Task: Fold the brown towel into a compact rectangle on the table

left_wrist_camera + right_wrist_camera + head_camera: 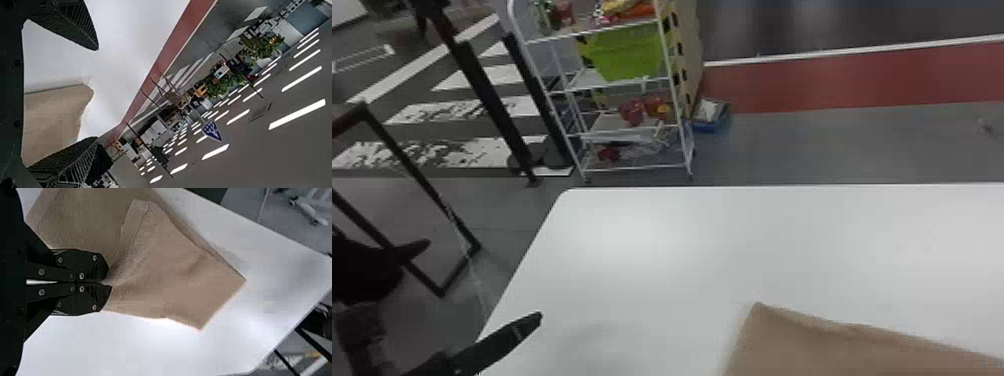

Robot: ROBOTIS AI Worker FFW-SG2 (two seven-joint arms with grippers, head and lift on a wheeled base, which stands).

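In the head view, my left gripper is at the lower left, by the left edge of the white surface, its fingers wide apart with nothing between them. The brown towel is at the lower right, well apart from those fingers, one corner pointing away from me. Past the surface's far edge stands a white rack with a green basket on it.

In the left wrist view, I see my left gripper spread open, the towel farther off over the surface.

In the right wrist view, the fingers of my right gripper are closed on a gathered bit of the towel. The cloth fans out from their tips, creased, to a pointed corner; more of it spreads behind the pinched part.
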